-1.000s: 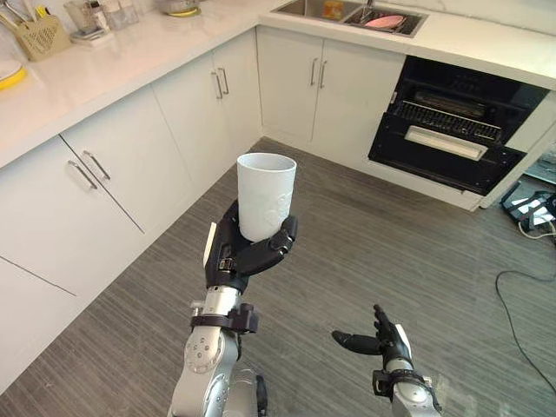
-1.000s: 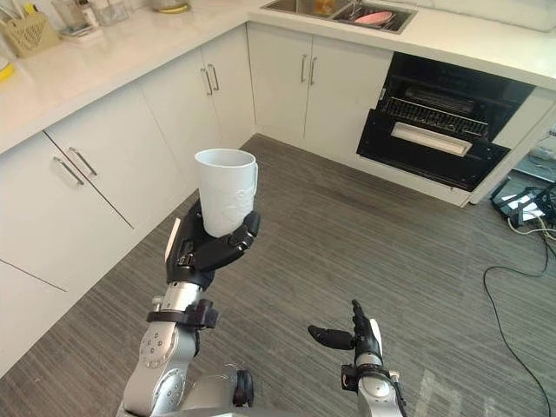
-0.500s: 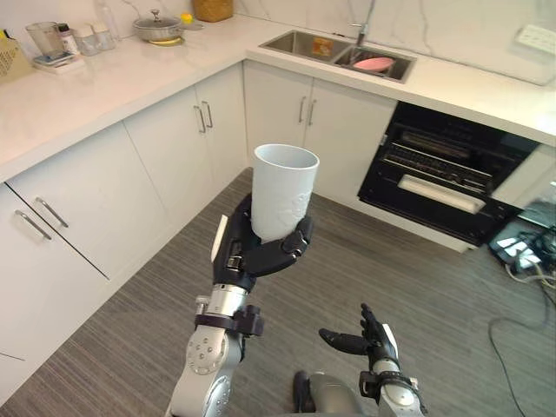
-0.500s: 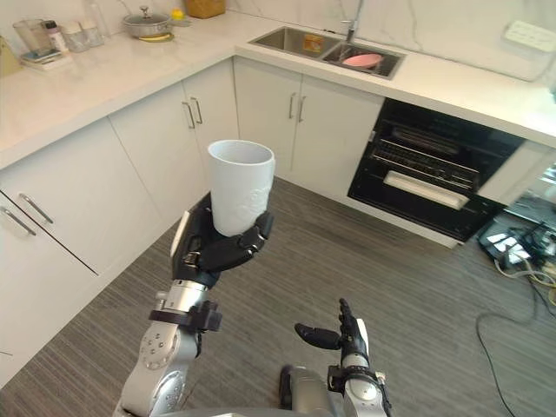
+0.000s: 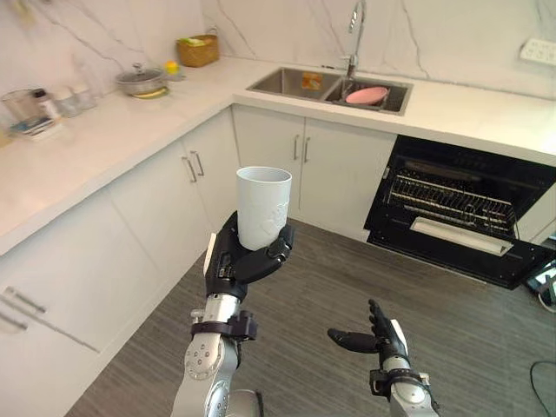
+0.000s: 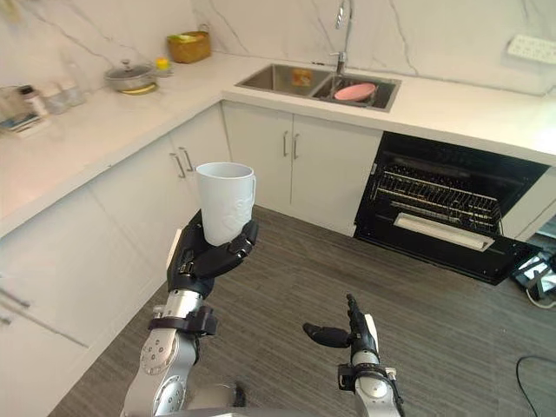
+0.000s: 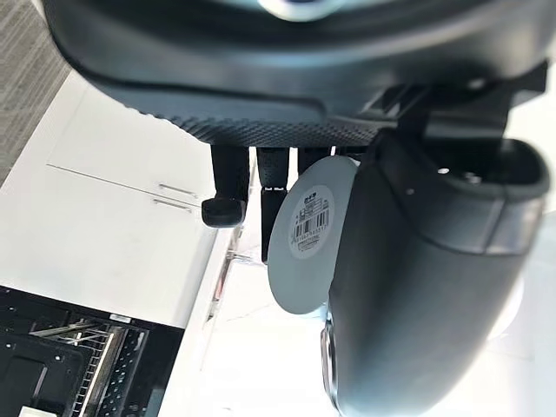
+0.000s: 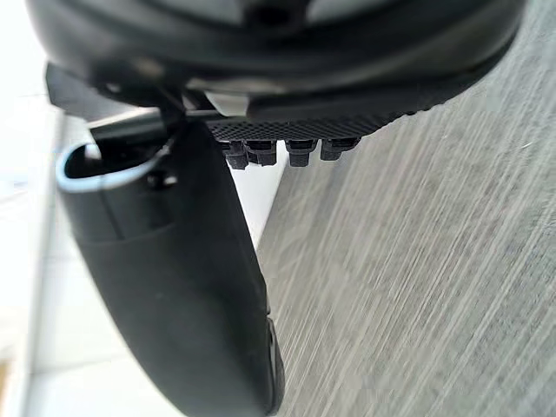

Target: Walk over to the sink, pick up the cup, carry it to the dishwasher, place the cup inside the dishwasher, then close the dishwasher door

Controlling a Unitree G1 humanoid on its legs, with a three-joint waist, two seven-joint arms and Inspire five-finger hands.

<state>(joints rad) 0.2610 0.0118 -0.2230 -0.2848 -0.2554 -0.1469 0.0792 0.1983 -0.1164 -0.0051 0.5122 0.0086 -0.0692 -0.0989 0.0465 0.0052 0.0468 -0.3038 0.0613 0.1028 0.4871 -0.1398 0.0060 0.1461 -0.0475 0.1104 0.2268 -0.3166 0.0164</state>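
My left hand [image 5: 241, 259] holds a tall white cup [image 5: 262, 207] upright at chest height, fingers and thumb curled round its lower part; the cup's round base [image 7: 304, 234] with a label shows in the left wrist view. Down at the lower right, my right hand [image 5: 375, 334] hangs over the floor with fingers straight and thumb out, holding nothing. The dishwasher [image 5: 460, 213] stands under the counter at the right, its dark door [image 5: 465, 252] dropped open and a wire rack [image 5: 452, 203] showing inside. The steel sink [image 5: 330, 84] is set in the counter beyond, with a pink dish [image 5: 372, 94] in it.
White cabinets [image 5: 165, 200] run under an L-shaped white counter [image 5: 104, 130] along the left and back. On the counter stand a pot [image 5: 142, 82], a basket [image 5: 198, 49] and glasses [image 5: 35, 109]. Grey wood-look floor [image 5: 313, 278] lies between me and the dishwasher.
The whole view has swung and risen: sink and dishwasher now sit more squarely ahead. The cup stays in my left hand and the right hand keeps its pose.
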